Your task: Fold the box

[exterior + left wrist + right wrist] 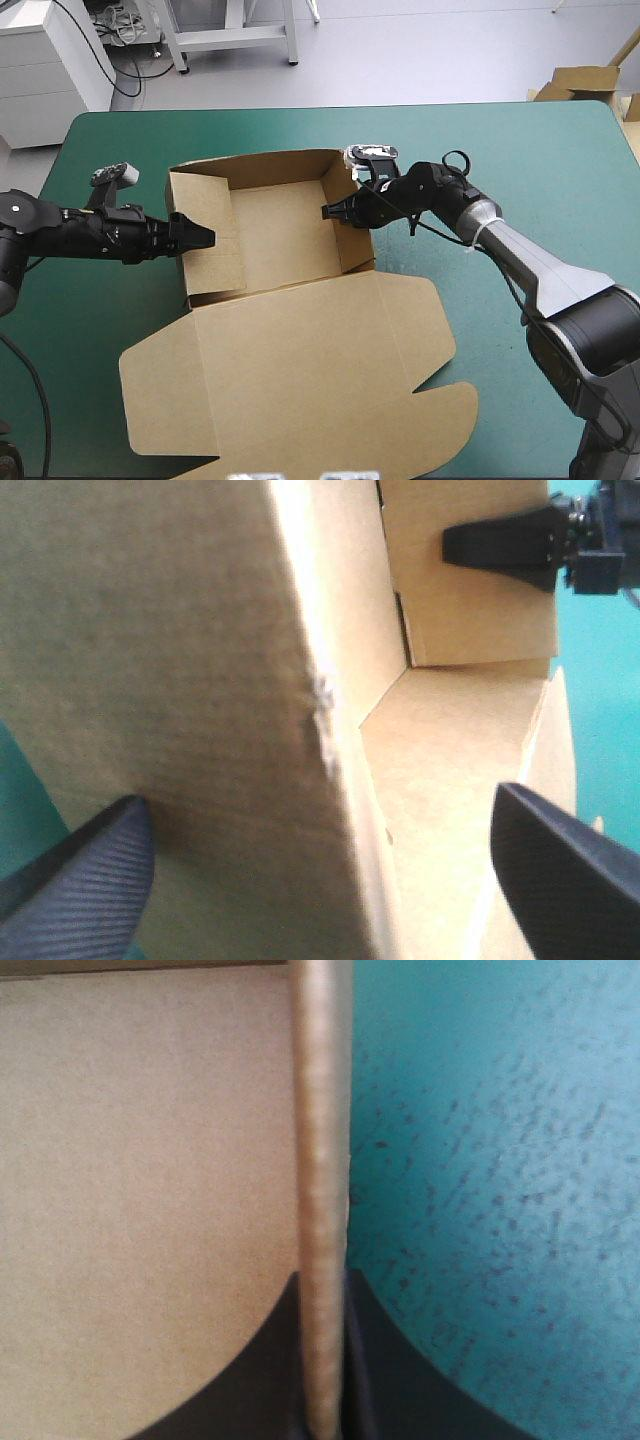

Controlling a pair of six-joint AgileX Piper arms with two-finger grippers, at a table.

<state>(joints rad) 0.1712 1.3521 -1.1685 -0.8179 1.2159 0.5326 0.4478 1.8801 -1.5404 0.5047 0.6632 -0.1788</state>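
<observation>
While the right gripper (322,1280) is clamped on the right wall of the box (300,390), best keep that wall upright | left gripper (318,798) — fingers apart, astride the left wall — should close squarely | box: open tray on the teal-green cover (520,150), lid flat nearside.

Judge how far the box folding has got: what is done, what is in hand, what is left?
Done: the box has its back and side walls raised, forming a tray. In hand: the right pincer is shut on the right wall; the left pincer, open, straddles the left wall. Left: probably tucking the side walls; the lid lies flat.
</observation>
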